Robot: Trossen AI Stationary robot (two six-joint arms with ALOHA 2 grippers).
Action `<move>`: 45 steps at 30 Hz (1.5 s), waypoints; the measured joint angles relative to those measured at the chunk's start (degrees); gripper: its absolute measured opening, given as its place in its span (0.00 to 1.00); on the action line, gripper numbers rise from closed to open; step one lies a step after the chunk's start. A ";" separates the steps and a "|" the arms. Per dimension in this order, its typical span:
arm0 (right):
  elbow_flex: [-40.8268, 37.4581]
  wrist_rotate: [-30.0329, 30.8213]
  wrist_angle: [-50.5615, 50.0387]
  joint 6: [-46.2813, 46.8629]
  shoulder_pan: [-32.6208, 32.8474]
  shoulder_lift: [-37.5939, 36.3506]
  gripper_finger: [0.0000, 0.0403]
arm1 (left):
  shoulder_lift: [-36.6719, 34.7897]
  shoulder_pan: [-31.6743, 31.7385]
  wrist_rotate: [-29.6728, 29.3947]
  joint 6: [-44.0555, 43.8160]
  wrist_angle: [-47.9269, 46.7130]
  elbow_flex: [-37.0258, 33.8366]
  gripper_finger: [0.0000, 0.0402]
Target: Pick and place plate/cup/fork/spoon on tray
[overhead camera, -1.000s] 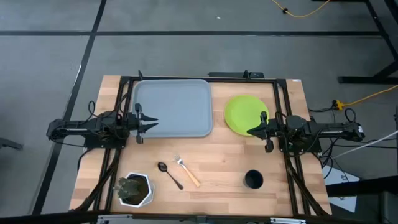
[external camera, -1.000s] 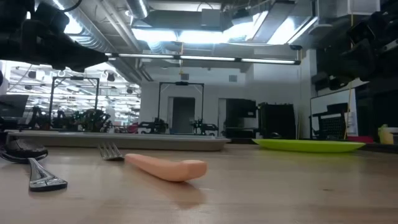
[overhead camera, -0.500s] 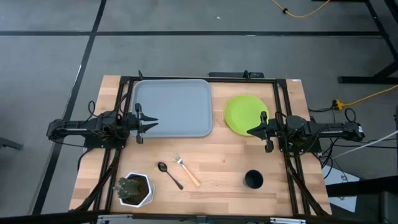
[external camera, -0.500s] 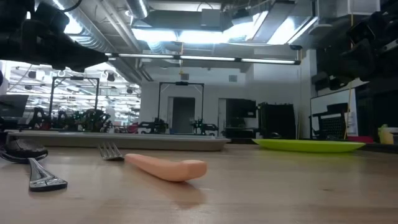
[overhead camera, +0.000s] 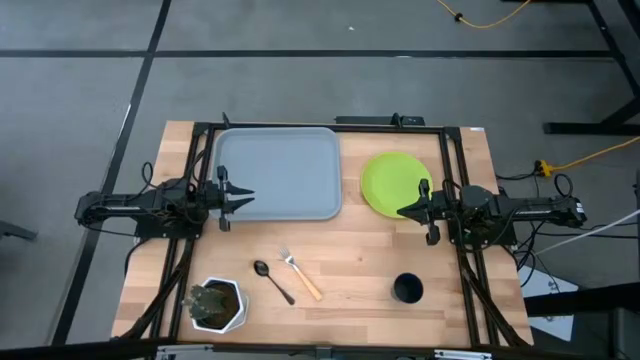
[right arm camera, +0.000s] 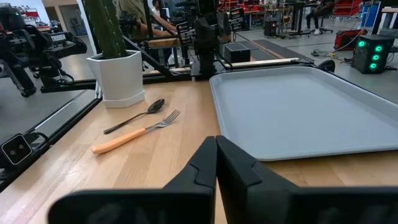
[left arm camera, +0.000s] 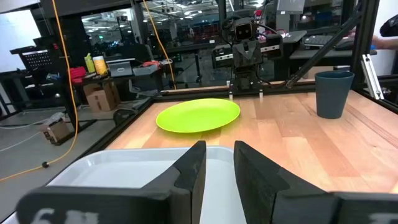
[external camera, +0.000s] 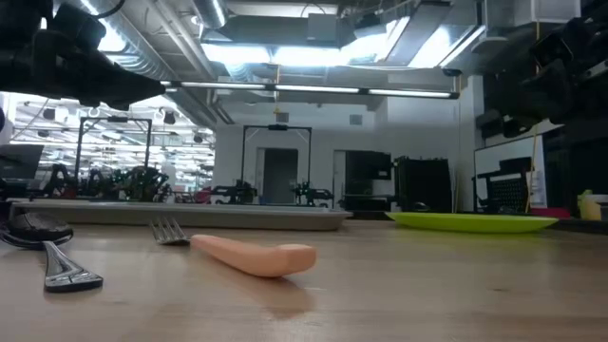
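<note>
The light grey-blue tray [overhead camera: 278,172] lies at the table's far middle, and the lime-green plate [overhead camera: 393,183] lies flat to its right. The dark spoon [overhead camera: 272,281] and the orange-handled fork [overhead camera: 301,275] lie side by side near the front. The dark cup [overhead camera: 407,288] stands at the front right. My left gripper [overhead camera: 248,196] hovers over the tray's left part, its fingers a little apart [left arm camera: 217,149] and empty. My right gripper [overhead camera: 402,211] hovers at the plate's near right rim, shut [right arm camera: 216,142] and empty.
A white hexagonal pot with a plant [overhead camera: 216,304] stands at the front left corner. Dark frame rails [overhead camera: 200,160] run along the table's left, right and far sides. Bare wood lies between the fork and the cup.
</note>
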 joint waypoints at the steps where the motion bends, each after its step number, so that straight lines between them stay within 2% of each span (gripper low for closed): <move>1: 0.00 0.00 0.02 -0.02 0.02 0.02 0.03 | -0.01 0.00 -0.01 0.00 -0.02 -0.01 0.19; 26: 0.00 0.01 0.86 -0.70 0.00 0.02 0.03 | -0.01 -0.01 -0.01 -0.01 -0.02 0.00 0.19; 28: 0.00 -0.52 2.26 4.37 0.02 0.02 0.03 | -0.02 0.01 -0.01 0.01 -0.02 0.00 0.19; 30: -0.02 -0.54 4.72 9.36 0.03 0.12 0.03 | -0.02 0.01 -0.01 -0.01 0.00 0.00 0.19; 40: 0.00 5.52 29.10 18.75 0.02 0.22 0.03 | -0.02 -0.01 -0.01 -0.01 -0.02 -0.02 0.19; 45: 0.00 4.14 33.95 22.78 0.06 0.24 0.03 | -0.01 -0.01 -0.01 -0.01 -0.02 -0.02 0.19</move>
